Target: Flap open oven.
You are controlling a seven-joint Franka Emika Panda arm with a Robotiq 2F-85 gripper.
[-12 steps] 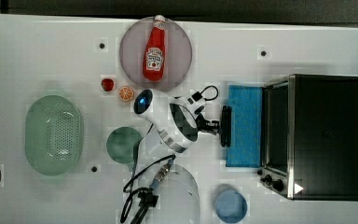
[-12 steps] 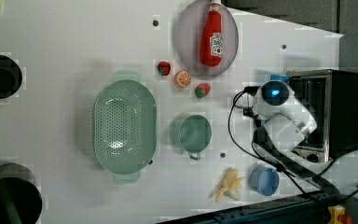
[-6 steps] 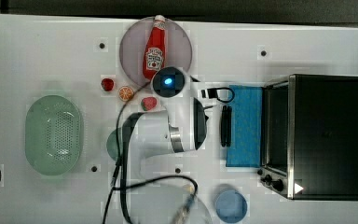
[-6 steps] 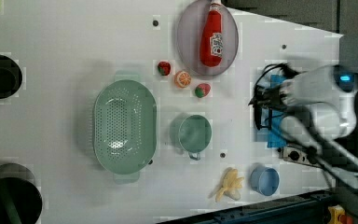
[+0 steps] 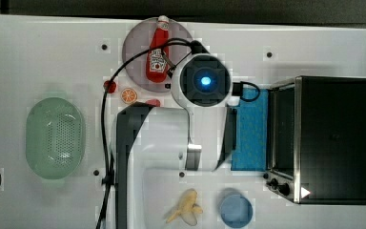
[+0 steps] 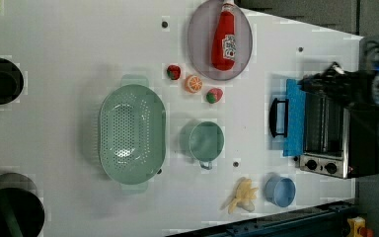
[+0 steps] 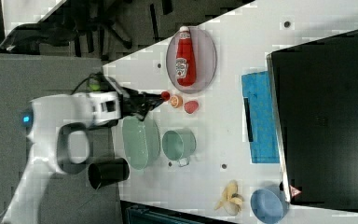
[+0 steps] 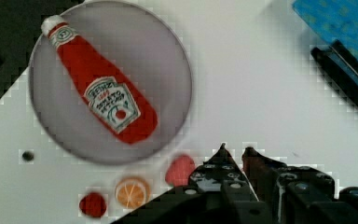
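Note:
The oven (image 5: 333,138) stands at the top view's right with its blue-tinted door (image 5: 250,129) flapped down flat on the white table. The door's dark handle (image 6: 275,117) points away from the oven body (image 6: 345,143). In the wrist view the door (image 8: 345,18) and handle (image 8: 345,74) lie off to one side. My gripper (image 8: 235,150) hangs high over the table beside the grey plate, apart from the handle. Its fingertips (image 8: 221,151) stand a narrow gap apart with nothing between them. The right view shows the gripper (image 7: 156,100) raised, far from the oven (image 7: 326,116).
A ketchup bottle (image 6: 225,37) lies on a grey plate (image 6: 197,49). Near it lie a strawberry (image 6: 214,95), an orange slice (image 6: 193,83) and a small red fruit (image 6: 173,72). A green colander (image 6: 131,133), green mug (image 6: 205,141), banana (image 6: 242,195) and blue bowl (image 6: 280,191) also stand on the table.
The arm has drawn back from the door handle and risen, swinging towards the grey plate. The door stays flat open. The finger gap looks unchanged.

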